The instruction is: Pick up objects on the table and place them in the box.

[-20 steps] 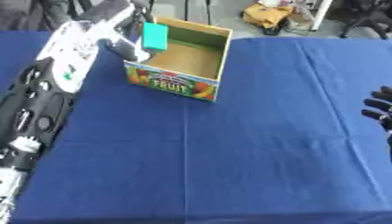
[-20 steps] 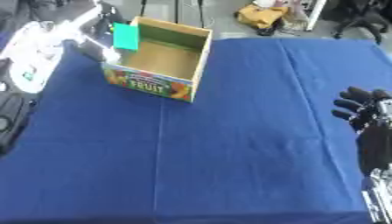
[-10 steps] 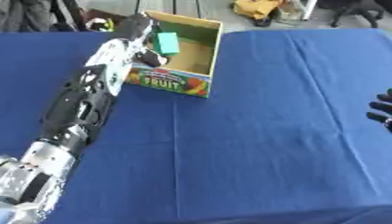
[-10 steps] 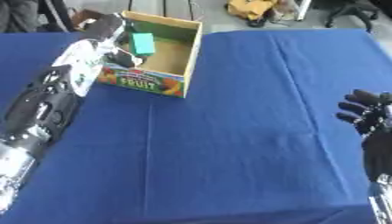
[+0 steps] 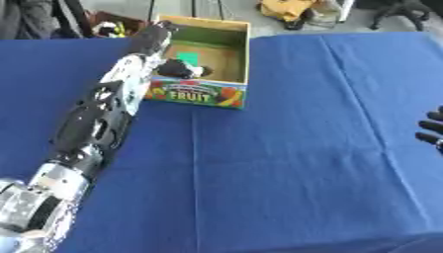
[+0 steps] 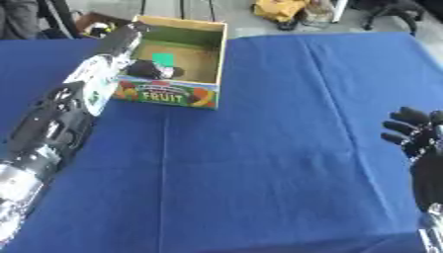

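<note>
Blue table [image 5: 286, 163] filled the frame, bare of loose objects. Left arm [image 5: 95, 128] ran from lower left to the fruit box [image 5: 200, 94] at upper left. Left hand [image 5: 177, 69] sat inside over the near wall; it was open and gripped nothing. Green block [image 6: 162, 59] lay on the box floor, just beyond the hand. Judged light, stiff, flat-sided: best pinched across opposite faces. Right hand [image 6: 414, 134] idled at right edge, fingers relaxed, empty.

Left arm [image 5: 95, 133] with black casing and silver-white joints, black left hand [image 5: 179, 68], black right hand [image 6: 415, 136] with rounded, segmented fingers [image 6: 400, 127]
</note>
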